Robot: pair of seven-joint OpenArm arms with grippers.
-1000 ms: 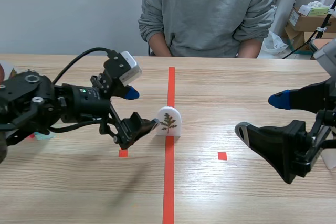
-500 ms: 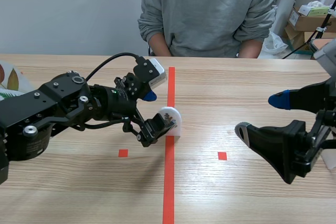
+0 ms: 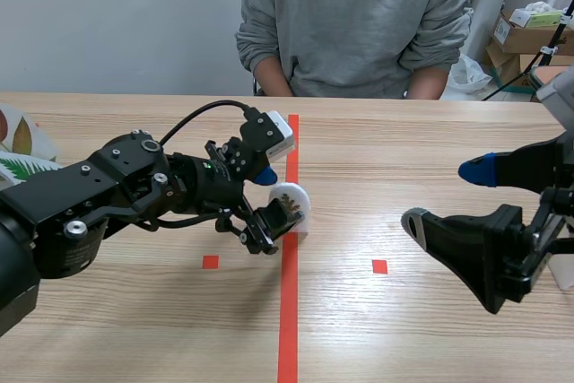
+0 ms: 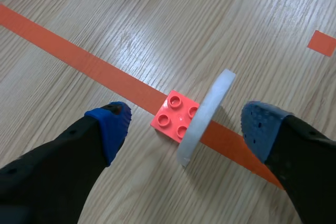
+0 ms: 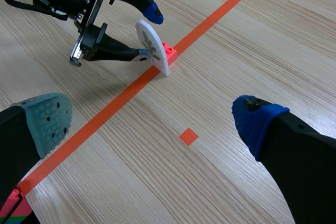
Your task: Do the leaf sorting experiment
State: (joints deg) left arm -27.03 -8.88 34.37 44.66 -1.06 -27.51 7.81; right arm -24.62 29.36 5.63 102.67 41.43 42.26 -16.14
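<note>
Wooden surface [image 3: 404, 150] carries the leaf card [image 3: 289, 206], upright on its red brick [image 4: 176, 116] at centre tape; left hand [image 4: 186, 123], spread, straddles it, seemingly to pinch; right hand [image 3: 446, 196], spread, hangs at 3 o'clock.

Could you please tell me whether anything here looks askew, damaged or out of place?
Nothing stands out. The leaf card stands upright on its red brick on the tape line, intact, with the left jaws open either side of it, not touching.
</note>
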